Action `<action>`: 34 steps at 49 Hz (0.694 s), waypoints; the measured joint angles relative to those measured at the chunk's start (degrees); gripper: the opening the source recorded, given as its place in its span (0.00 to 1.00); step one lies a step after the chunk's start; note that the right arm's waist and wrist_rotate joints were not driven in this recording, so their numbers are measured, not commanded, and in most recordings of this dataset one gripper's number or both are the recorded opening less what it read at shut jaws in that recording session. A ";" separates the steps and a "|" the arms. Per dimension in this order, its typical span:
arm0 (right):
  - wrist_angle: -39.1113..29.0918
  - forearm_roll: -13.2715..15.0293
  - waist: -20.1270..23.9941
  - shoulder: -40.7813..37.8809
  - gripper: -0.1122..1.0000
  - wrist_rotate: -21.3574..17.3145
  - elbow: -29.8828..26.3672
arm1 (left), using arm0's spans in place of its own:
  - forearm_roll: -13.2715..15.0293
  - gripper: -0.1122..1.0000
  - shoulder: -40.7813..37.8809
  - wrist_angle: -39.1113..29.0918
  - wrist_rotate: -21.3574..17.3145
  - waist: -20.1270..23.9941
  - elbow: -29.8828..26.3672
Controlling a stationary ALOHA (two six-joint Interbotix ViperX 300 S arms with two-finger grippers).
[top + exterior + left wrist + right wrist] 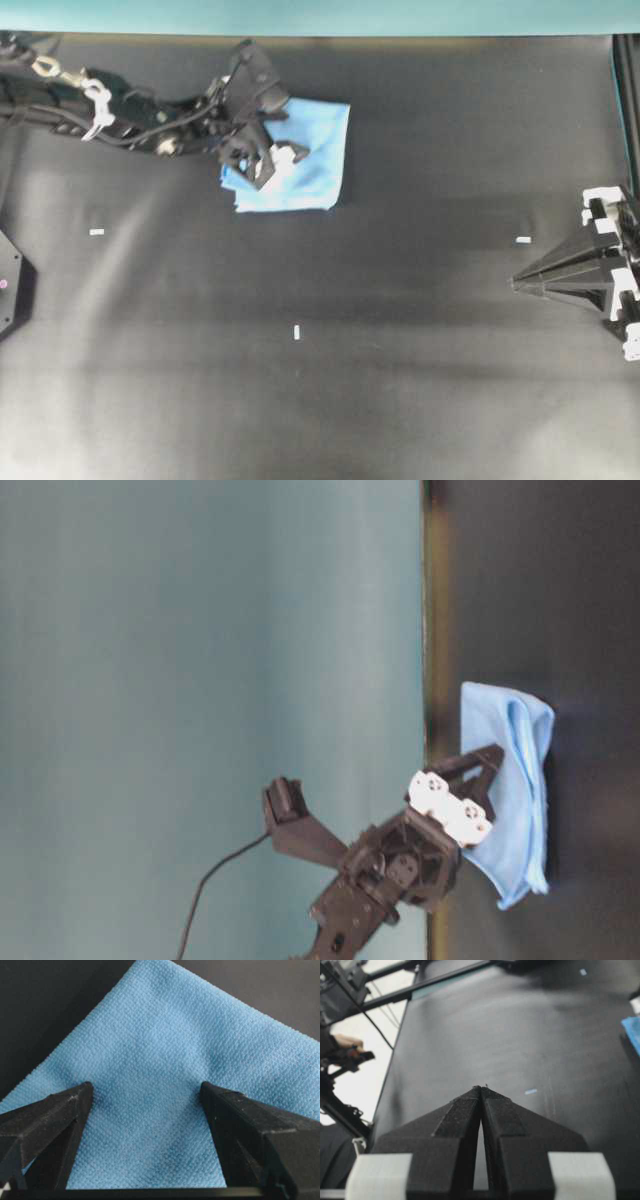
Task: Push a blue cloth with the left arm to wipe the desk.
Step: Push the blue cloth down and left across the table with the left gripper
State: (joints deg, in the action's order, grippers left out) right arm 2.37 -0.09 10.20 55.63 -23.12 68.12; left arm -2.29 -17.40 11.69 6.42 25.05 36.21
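On the near half of the tabletop a few small white marks lie scattered on bare black surface. At the right edge, about midway in depth, the right tool rests with its tip pointing left; its wrist view shows the two fingers pressed together at the tip, holding nothing. It is well apart from everything else.

Farther back and left of centre lies the cloth, a pale blue, roughly square piece, flat on the tabletop not far from the teal strip along the far edge. The left arm reaches in from the far left, and the left tool sits over the cloth's left part. In its wrist view the fingers are spread wide, with blue weave filling the gap between them and nothing gripped. Whether the tips press on the cloth I cannot tell for certain, though the side view shows them down at its surface.
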 measured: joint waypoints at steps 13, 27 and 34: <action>0.00 -0.62 0.00 0.97 0.10 0.00 0.09 | -0.09 0.87 4.31 2.90 -0.09 -4.83 7.29; 0.00 -0.70 -0.09 1.85 0.10 -0.09 0.18 | 0.00 0.86 9.67 3.96 0.00 -11.69 15.56; -0.18 -0.79 0.00 1.85 0.10 0.00 0.44 | -0.09 0.86 12.39 3.69 -0.09 -17.14 19.07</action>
State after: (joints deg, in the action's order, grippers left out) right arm 2.20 -0.88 10.20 57.48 -23.12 68.55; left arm -2.37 -5.01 15.38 6.33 7.91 55.28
